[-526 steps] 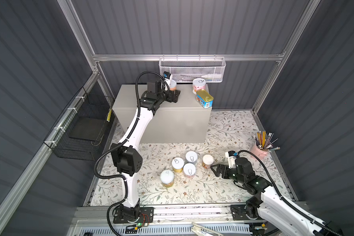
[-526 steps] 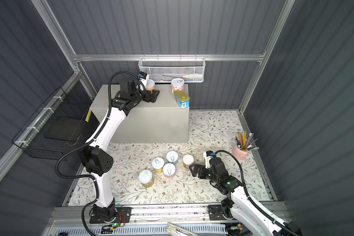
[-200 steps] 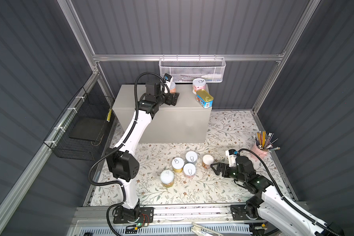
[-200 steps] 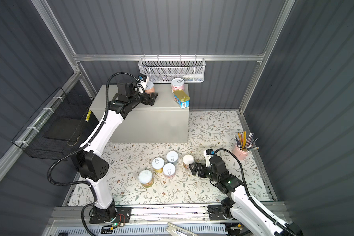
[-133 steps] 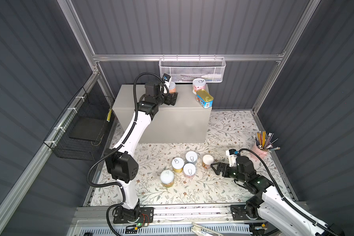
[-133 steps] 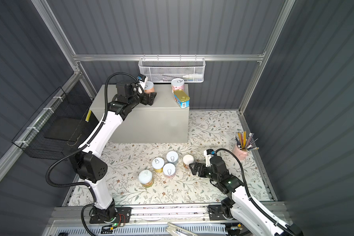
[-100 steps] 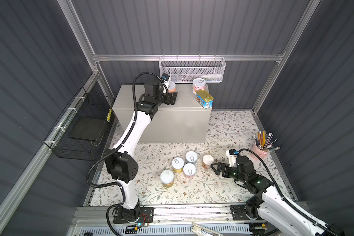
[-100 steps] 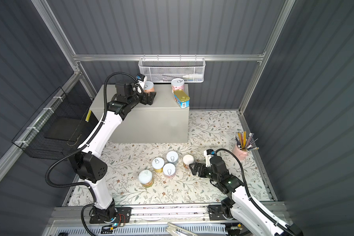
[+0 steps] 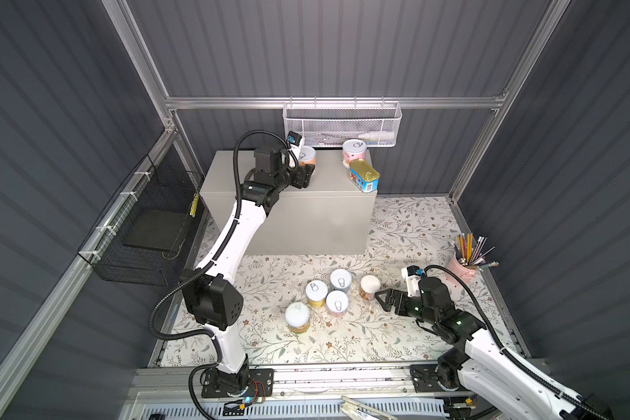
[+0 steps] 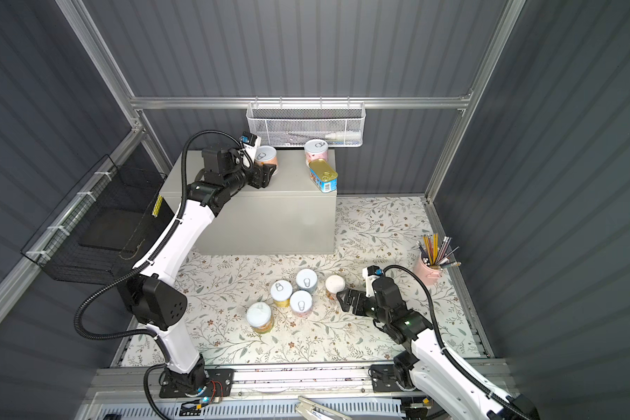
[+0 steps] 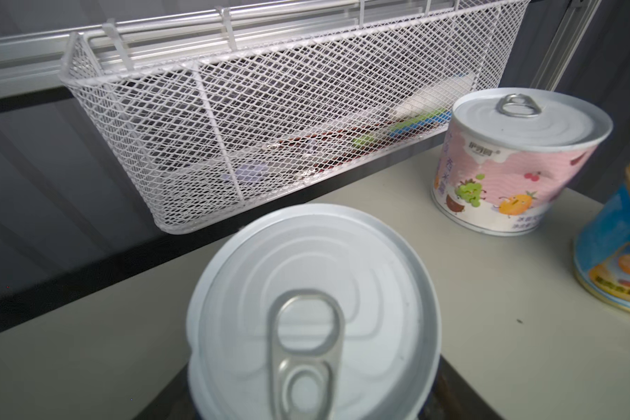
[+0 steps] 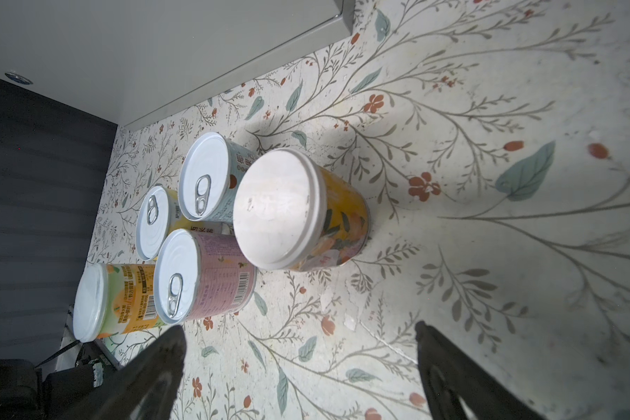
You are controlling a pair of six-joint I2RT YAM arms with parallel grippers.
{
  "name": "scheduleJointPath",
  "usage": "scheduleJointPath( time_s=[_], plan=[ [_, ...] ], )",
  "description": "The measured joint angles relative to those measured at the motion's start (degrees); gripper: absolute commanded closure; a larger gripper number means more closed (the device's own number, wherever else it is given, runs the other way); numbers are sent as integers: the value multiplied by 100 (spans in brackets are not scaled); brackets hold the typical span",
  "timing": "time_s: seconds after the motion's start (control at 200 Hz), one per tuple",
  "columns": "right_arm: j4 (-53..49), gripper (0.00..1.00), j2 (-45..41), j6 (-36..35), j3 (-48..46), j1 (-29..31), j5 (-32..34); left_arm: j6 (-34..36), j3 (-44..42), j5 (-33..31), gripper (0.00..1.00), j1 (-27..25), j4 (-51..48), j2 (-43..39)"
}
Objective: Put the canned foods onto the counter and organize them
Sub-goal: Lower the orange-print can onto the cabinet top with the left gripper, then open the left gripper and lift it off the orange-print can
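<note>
The orange-labelled round can with a silver pull-tab lid stands upright on the flat top of the counter, a large beige-grey metal box. It is toward the back edge, just below the white mesh basket. The left gripper is right at the can's near side. The left wrist view shows the ribbed lid close under the camera, covering most of the jaws, so I cannot tell whether the jaws are clamped on the can or merely flank it. The step in hand looks like settling this can into the back row. Done well, the base stays flat on the smooth painted sheet and lines up with the pink-labelled pull-tab can further along that edge. Any withdrawal should run straight back so no finger drags the slick tin wall. The rectangular blue tin with a gold top sits just beside the pink one, nearer the front. Five more round cans wait in a close group on the floral mat. The right gripper sits low with its jaws wide apart and empty, facing the nearest one, an orange can with a matte white lid.
</note>
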Motion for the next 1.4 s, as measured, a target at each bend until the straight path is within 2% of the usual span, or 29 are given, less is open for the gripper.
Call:
scheduleJointPath(
  time_s=[0.47, 0.685, 0.735, 0.775, 0.81, 0.886, 0.956, 1.401],
  plan=[
    [-7, 1, 17, 2, 0, 0, 2, -273, 861, 719, 30, 0, 26, 745],
    [-7, 1, 20, 0, 0, 0, 31, -321, 1727, 1364, 30, 0, -37, 1421],
    [-7, 1, 20, 0, 0, 0, 31, -317, 1893, 1488, 28, 0, -44, 1545],
    [-7, 1, 20, 0, 0, 0, 37, -315, 1958, 1554, 24, 0, -44, 1602],
    [-7, 1, 20, 0, 0, 0, 42, -302, 1965, 1591, 18, 0, -46, 1609],
    [-7, 1, 20, 0, 0, 0, 46, -310, 1941, 1635, 13, -2, -94, 1604],
    [-4, 1, 20, 0, 0, 0, 48, -251, 1805, 1631, 1, -2, -101, 1596],
    [111, 1, 297, -79, 28, 0, 66, -376, 999, 1167, 0, -13, -98, 896]
  ],
)
